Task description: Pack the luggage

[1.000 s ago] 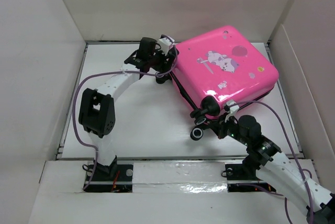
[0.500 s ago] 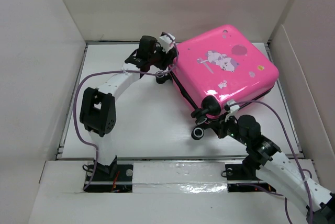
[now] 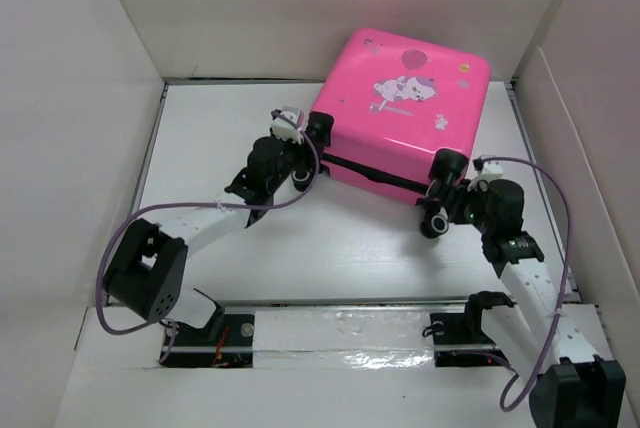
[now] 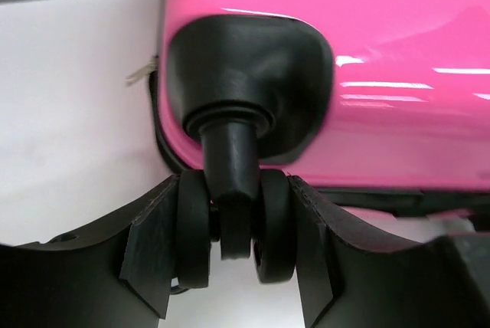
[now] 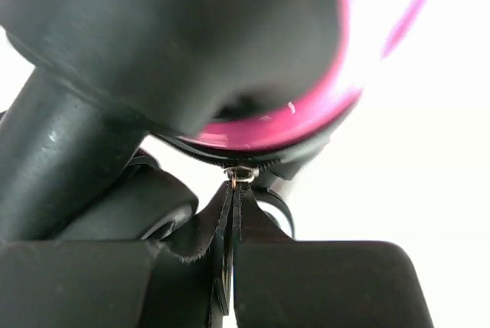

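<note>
At the left of the overhead view the left arm (image 3: pixel 190 223) reaches diagonally up across the white table (image 3: pixel 230 258) to the lower left corner of the luggage (image 3: pixel 405 118). The left gripper (image 4: pixel 233 255) is clamped on the twin-wheel caster (image 4: pixel 230 182) there. In the wrist view one black finger (image 4: pixel 153 247) presses against the outer face of each small wheel, and the stem stands up between them into a black housing (image 4: pixel 253 75) on the pink shell. The closed luggage fills the centre and upper right of the overhead view, printed side up, its far end close to the back wall (image 3: pixel 300 8). Its long axis runs from the wheeled end, which faces the arms, up the frame and a little rightward. The wheeled edge itself slants down from left to right, with the black zipper trim (image 3: pixel 375 173) along it. Whether the far end rests on the table cannot be told. At the lower right corner of the luggage the right gripper (image 5: pixel 233 209) has its jaws pressed together just under a small metal ring (image 5: pixel 242 177) on the trim, beside another black wheel (image 5: pixel 134 213). Whether they pinch a pull tab cannot be told.
</note>
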Controlling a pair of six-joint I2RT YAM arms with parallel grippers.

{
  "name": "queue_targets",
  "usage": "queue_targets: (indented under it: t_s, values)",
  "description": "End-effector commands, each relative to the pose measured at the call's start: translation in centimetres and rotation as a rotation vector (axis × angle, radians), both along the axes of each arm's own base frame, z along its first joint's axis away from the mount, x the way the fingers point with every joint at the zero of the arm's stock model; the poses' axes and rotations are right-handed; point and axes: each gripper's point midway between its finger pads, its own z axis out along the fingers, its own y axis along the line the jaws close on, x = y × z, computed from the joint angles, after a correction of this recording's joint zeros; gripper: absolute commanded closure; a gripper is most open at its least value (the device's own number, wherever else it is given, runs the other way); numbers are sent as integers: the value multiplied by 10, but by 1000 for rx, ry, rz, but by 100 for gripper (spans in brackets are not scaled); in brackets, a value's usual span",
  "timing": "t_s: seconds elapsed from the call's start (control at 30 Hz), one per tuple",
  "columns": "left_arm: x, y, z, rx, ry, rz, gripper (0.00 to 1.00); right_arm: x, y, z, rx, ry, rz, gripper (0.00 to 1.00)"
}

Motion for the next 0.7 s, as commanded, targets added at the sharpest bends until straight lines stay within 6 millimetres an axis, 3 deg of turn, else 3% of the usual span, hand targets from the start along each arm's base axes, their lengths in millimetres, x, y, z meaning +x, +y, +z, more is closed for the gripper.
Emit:
queue_targets:
  t_s: [0.0,0.07,0.13,0.17,0.2,0.3,0.37,0.43,0.47,0.53,0.63,0.67]
  values:
    - [-83,-52,-48,-58,224,-205,100,39,-5,140,71,-455,23,100]
    - [-107,-64,-45,-94,234,-256,100,45,-5,124,100,-417,37,100]
    - [-130,-82,-34,-152,231,-321,100,48,4,122,173,-446,60,100]
    - [-140,-90,-29,-201,258,-357,100,46,11,97,210,-408,71,100]
    - [-150,-99,-24,-234,270,-391,100,46,21,105,266,-457,75,100]
    - [-162,-123,1,-345,273,-469,100,40,26,91,351,-517,-10,100]
    - [-167,-138,24,-398,244,-524,100,31,46,88,385,-526,13,100]
    - [-166,-150,42,-453,246,-559,100,30,39,87,387,-566,-99,100]
    - [-170,-155,56,-486,227,-604,100,22,55,87,399,-568,-77,100]
    - [-171,-167,72,-530,234,-649,100,26,49,84,348,-578,-166,100]
    - [-184,-184,89,-571,244,-746,100,29,78,88,285,-573,-112,100]
    - [-193,-190,94,-573,251,-791,100,23,96,88,285,-568,-60,100]
